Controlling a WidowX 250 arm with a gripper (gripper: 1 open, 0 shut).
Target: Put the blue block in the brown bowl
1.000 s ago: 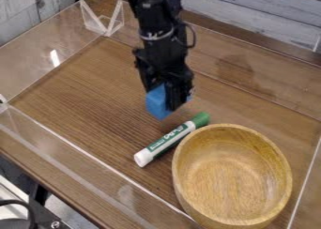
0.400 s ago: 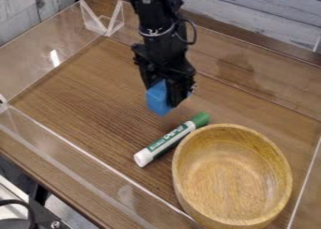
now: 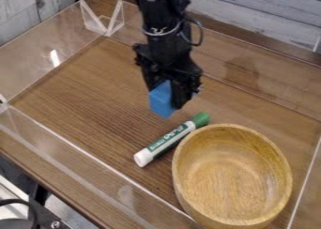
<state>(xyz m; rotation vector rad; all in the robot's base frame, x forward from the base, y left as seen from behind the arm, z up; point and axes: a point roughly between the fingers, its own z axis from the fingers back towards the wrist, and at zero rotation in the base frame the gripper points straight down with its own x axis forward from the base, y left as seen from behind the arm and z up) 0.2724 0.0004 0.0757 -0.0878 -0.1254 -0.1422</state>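
- End effector (image 3: 164, 94) pointing down, clamped on blue block (image 3: 163, 102), just above tabletop (image 3: 88, 92).
- Brown bowl (image 3: 234, 175) at 5 o'clock of block.
- Marker pen (image 3: 172, 140) lying between, apart from block.

We saw a single black arm (image 3: 160, 17) reaching in from the top of the frame, built of boxy, dark segments with a matte finish. A thin black cable looped out along its right side near the wrist. The gripper (image 3: 167, 90) at its end was black too, with two short, blocky fingers (image 3: 183, 86). Any screws or markings were too small to make out.
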